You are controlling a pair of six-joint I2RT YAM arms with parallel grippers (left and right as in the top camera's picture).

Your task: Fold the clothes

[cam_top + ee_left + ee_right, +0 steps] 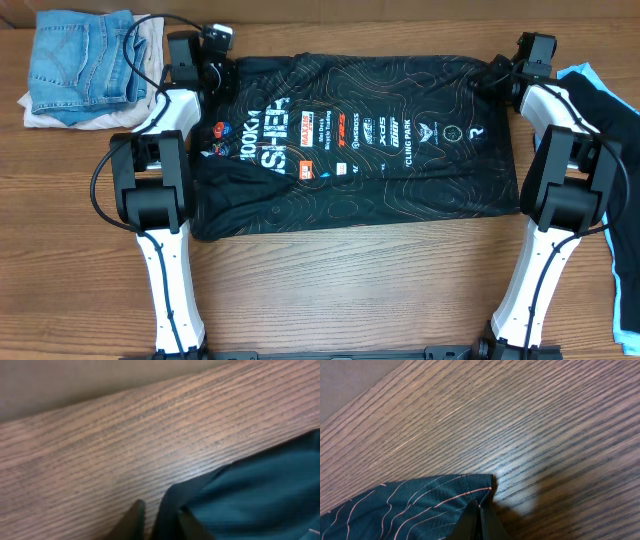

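You see a brown wood-grain counter (330, 280) filling the view; beyond its far edge lies a plain grey-beige surface (75, 380). Soft light sheens the grain.

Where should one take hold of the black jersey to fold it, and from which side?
Grip the black jersey at its two far corners, coming from the far edge. It lies flat and spread wide, and there the hem ends on bare table, so a finger can likely slip under. The right gripper pinches one such corner.
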